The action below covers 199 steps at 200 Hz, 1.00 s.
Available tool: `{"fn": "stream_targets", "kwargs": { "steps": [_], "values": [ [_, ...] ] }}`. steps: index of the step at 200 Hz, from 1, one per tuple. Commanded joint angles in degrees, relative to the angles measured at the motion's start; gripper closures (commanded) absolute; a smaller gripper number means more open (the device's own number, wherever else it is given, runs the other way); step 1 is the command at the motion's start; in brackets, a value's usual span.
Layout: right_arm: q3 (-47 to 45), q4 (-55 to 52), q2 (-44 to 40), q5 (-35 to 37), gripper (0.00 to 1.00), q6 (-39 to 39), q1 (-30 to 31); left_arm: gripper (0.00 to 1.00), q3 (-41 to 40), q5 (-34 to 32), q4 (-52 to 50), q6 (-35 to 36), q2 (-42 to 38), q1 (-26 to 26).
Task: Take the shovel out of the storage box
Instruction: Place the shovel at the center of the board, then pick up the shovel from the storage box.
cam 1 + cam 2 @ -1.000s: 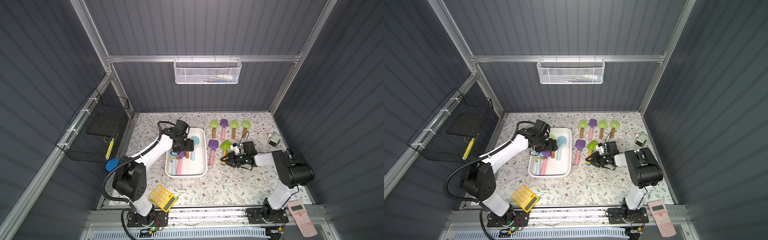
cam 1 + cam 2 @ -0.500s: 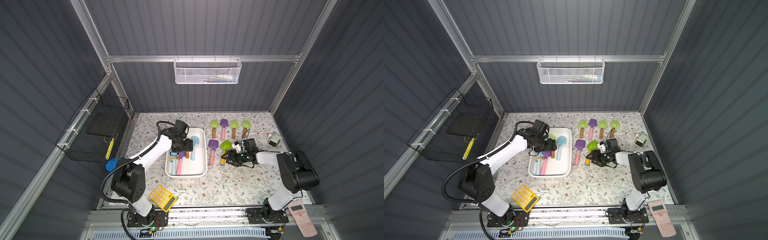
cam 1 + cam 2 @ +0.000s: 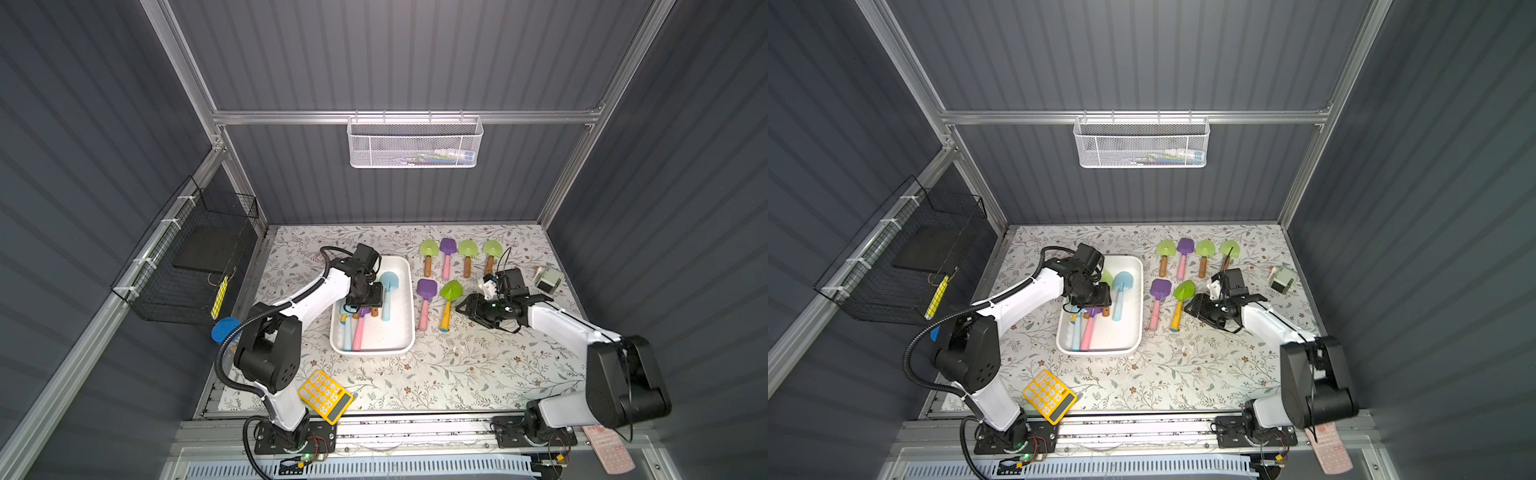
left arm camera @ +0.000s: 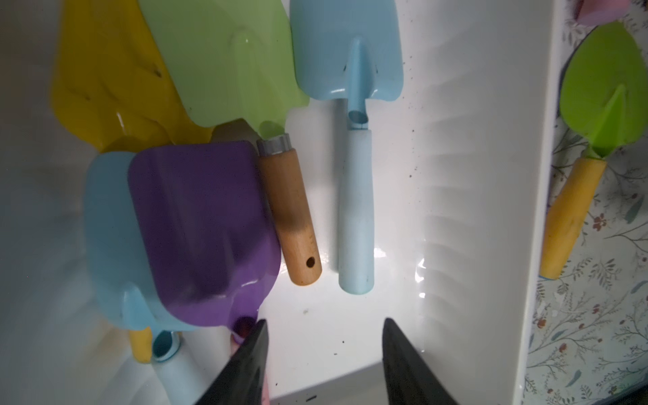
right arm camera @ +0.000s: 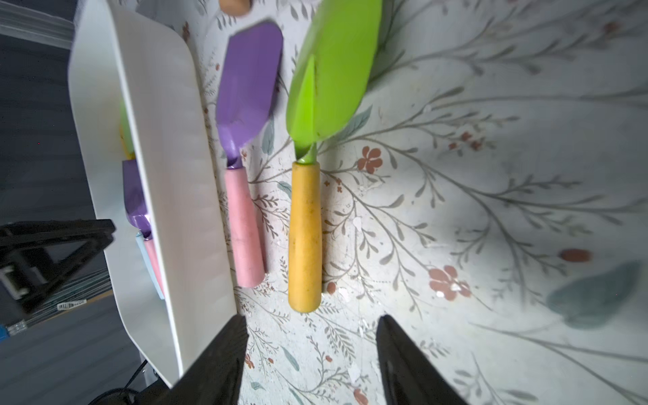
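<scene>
The white storage box point(image 3: 374, 351) point(image 3: 1100, 351) lies left of the table's middle with several toy shovels in it. My left gripper point(image 3: 365, 297) point(image 4: 324, 321) is low over it, open, with only bare box floor between the fingers. One fingertip point(image 4: 257, 336) sits beside the neck of a purple shovel point(image 4: 200, 228). A light blue shovel point(image 4: 354, 175) point(image 3: 388, 291) and a green one with a wooden handle point(image 4: 224, 59) lie just ahead. My right gripper point(image 3: 461, 309) point(image 5: 310, 317) is open over the table, just to the right of the yellow handle of a green shovel point(image 5: 305, 228) point(image 3: 449, 303).
A purple shovel with a pink handle point(image 3: 424, 303) lies between the box and the green one. Several more shovels point(image 3: 457, 257) are in a row at the back. A yellow calculator point(image 3: 326, 397) lies front left and a small grey cube point(image 3: 548, 278) at the right. A black wire basket point(image 3: 195, 266) hangs left.
My right gripper has opened, let go of the yellow handle and drawn back a little to the right. The left gripper has come down a little over the box and partly closed.
</scene>
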Motion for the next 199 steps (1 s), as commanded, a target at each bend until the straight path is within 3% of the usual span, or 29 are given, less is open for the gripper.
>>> {"fn": "stream_targets", "kwargs": {
  "steps": [1,66,155,177,199],
  "values": [
    [2.22,-8.38,-5.44,4.77,0.39,-1.33,0.44,0.52,4.55,0.94,0.55,0.5,2.83,-0.21],
    [3.06,-15.41,-16.59,6.86,0.4,-0.5,2.77,0.53,15.25,3.47,1.19,0.16,15.2,-0.31],
    [1.18,-15.31,-18.19,8.05,0.41,-0.08,3.19,0.57,18.52,3.28,2.66,1.02,24.11,-0.8],
    [0.58,-14.81,-18.03,8.0,0.41,0.14,3.43,0.61,18.7,3.04,2.86,1.03,25.38,-0.83],
    [0.47,-14.72,-17.92,8.02,0.42,0.38,3.69,0.72,18.92,2.82,1.93,1.07,26.05,-1.0]
  ]
}}
